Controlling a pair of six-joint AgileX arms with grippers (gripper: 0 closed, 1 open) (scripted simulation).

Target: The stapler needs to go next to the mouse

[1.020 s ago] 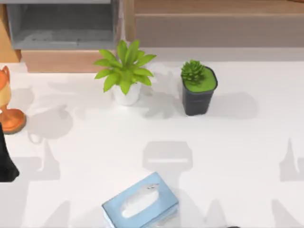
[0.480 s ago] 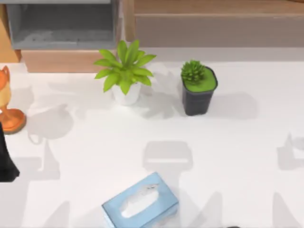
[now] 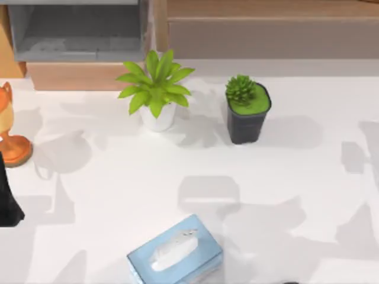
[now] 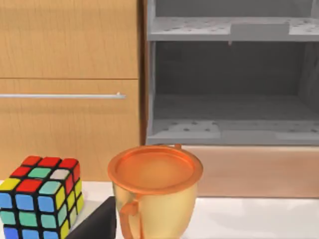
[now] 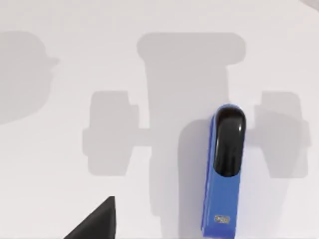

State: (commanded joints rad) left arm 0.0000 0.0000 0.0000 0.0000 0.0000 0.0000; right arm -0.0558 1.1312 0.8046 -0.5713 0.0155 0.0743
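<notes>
The stapler (image 5: 224,169) is a bright-blue bar with a black top, lying flat on the white table in the right wrist view. A dark part of my right gripper (image 5: 97,223) juts in at that view's edge, apart from the stapler and well above the table, and its shadow falls beside the stapler. The mouse is out of view. My left arm (image 3: 7,198) is parked at the table's left edge, and a dark part of its gripper (image 4: 97,224) shows just in front of an orange cup (image 4: 154,191).
A light-blue tissue box (image 3: 175,253) sits at the front centre. A leafy plant in a white pot (image 3: 156,89) and a succulent in a dark pot (image 3: 247,109) stand at the back. A colour cube (image 4: 40,196) lies beside the cup, and a shelf cabinet (image 4: 229,74) rises behind it.
The shadows on the right half of the table have shifted and spread toward the front centre. The tissue box, plants, cup and left arm have stayed put.
</notes>
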